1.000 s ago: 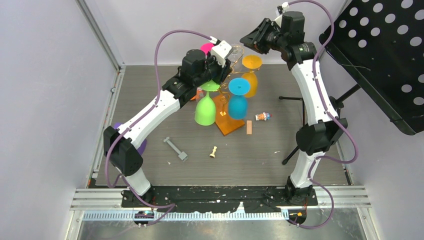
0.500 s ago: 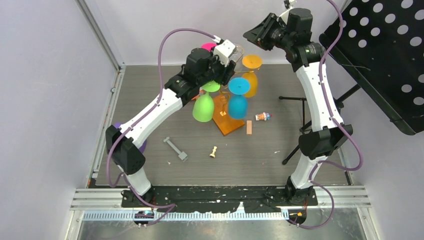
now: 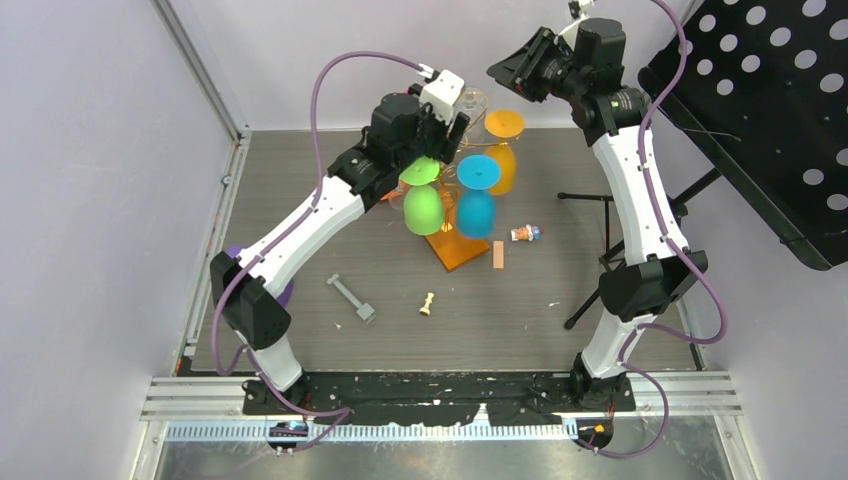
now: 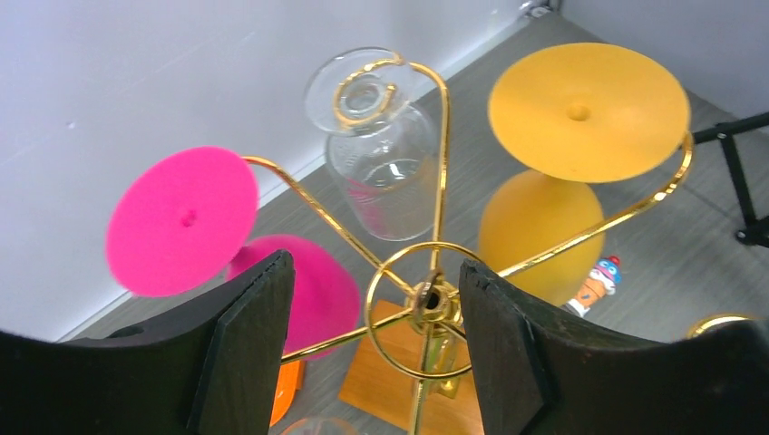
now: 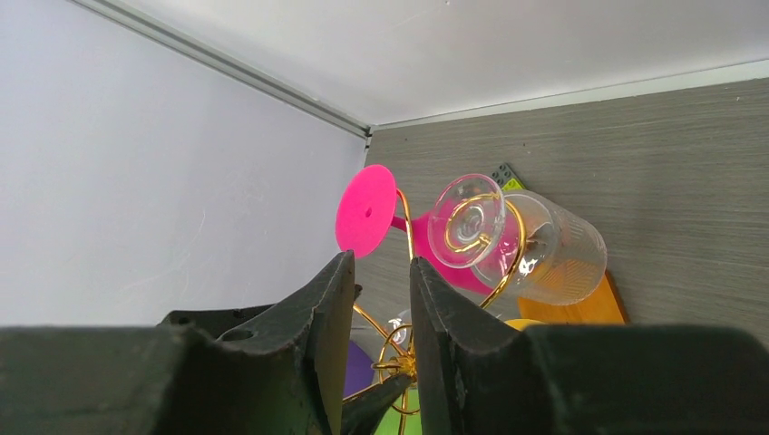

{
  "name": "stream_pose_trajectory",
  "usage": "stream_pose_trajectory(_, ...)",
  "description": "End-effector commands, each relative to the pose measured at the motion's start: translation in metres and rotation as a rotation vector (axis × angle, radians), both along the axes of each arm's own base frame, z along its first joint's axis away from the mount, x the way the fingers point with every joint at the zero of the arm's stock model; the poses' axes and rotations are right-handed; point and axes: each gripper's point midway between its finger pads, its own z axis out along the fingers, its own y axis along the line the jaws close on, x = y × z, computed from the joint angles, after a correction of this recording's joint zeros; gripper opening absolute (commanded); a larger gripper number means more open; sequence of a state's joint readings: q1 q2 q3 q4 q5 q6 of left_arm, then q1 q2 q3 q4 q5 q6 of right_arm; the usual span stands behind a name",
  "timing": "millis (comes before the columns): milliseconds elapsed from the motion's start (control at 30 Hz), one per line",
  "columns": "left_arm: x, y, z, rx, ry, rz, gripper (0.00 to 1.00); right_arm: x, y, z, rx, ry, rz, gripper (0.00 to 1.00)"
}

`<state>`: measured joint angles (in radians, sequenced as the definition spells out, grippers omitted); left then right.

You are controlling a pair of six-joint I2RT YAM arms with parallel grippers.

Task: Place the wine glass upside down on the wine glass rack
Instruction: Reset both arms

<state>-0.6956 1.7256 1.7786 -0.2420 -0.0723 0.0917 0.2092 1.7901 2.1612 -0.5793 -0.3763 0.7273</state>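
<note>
Near clutter: a grey T-shaped tool (image 3: 350,297) and a small cream chess piece (image 3: 427,303) lie mid-table, nearer the front edge and apart from the job.
Rack: the wine glass rack (image 3: 458,245) stands toward the middle of the far edge. It has a flat orange-brown wooden base, a thin gold wire post and glossy arms curling into spirals.
Task's glass: the green wine glass (image 3: 423,207) hangs bowl down on the rack's near-left side, its round foot on top. It looks matte and opaque.
Other glasses: a blue glass (image 3: 477,212), an orange glass (image 4: 589,109) and a pink glass (image 4: 181,220) hang the same way, all flat-footed and dull-surfaced. A clear glass (image 4: 381,172) at the far side is see-through and faintly ribbed.
Left gripper: the left gripper (image 4: 374,272) hovers over the rack's hub, fingers wide apart and empty.
Right gripper: the right gripper (image 5: 381,263) is raised by the far edge, with only a narrow gap between its fingers and nothing held.
Progress: hanging looks done — what seems left is backing the arms away without knocking the wire arms.
</note>
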Motion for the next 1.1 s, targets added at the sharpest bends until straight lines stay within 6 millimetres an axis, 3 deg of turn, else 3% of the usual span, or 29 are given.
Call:
stream_pose_trajectory(0, 0.007, 0.021, 0.054, -0.061, -0.126, 0.093, 0.68, -0.016, -0.005, 0.040, 0.005, -0.123, -0.004, 0.36)
stream_pose_trajectory(233, 0.003, 0.021, 0.071, -0.110, -0.149, 0.085, 0.70, -0.018, -0.004, 0.041, -0.003, -0.134, 0.007, 0.36)
stream_pose_trajectory(633, -0.031, 0.024, 0.123, -0.238, -0.211, -0.010, 0.74, -0.027, -0.003, 0.062, -0.003, -0.239, 0.044, 0.47)
stream_pose_trajectory(767, -0.051, 0.047, 0.143, -0.261, -0.227, 0.020, 0.78, -0.037, -0.013, 0.081, -0.013, -0.314, 0.049, 0.54)
stream_pose_trajectory(867, -0.069, 0.072, 0.143, -0.253, -0.207, 0.066, 0.84, -0.047, -0.025, 0.089, -0.059, -0.365, 0.022, 0.63)
stream_pose_trajectory(900, -0.074, 0.081, 0.140, -0.249, -0.198, 0.089, 0.86, -0.057, -0.029, 0.097, -0.087, -0.405, 0.017, 0.66)
stream_pose_trajectory(933, -0.081, 0.090, 0.136, -0.248, -0.189, 0.112, 0.88, -0.058, -0.032, 0.089, -0.107, -0.400, 0.007, 0.67)
stream_pose_trajectory(1000, -0.092, 0.111, 0.123, -0.237, -0.167, 0.167, 0.92, -0.082, -0.042, 0.094, -0.145, -0.446, -0.018, 0.71)
stream_pose_trajectory(1033, -0.097, 0.119, 0.106, -0.237, -0.136, 0.191, 0.94, -0.080, -0.044, 0.071, -0.176, -0.414, -0.023, 0.74)
stream_pose_trajectory(1067, -0.103, 0.129, 0.096, -0.247, -0.120, 0.222, 0.96, -0.097, -0.051, 0.082, -0.192, -0.476, -0.048, 0.77)
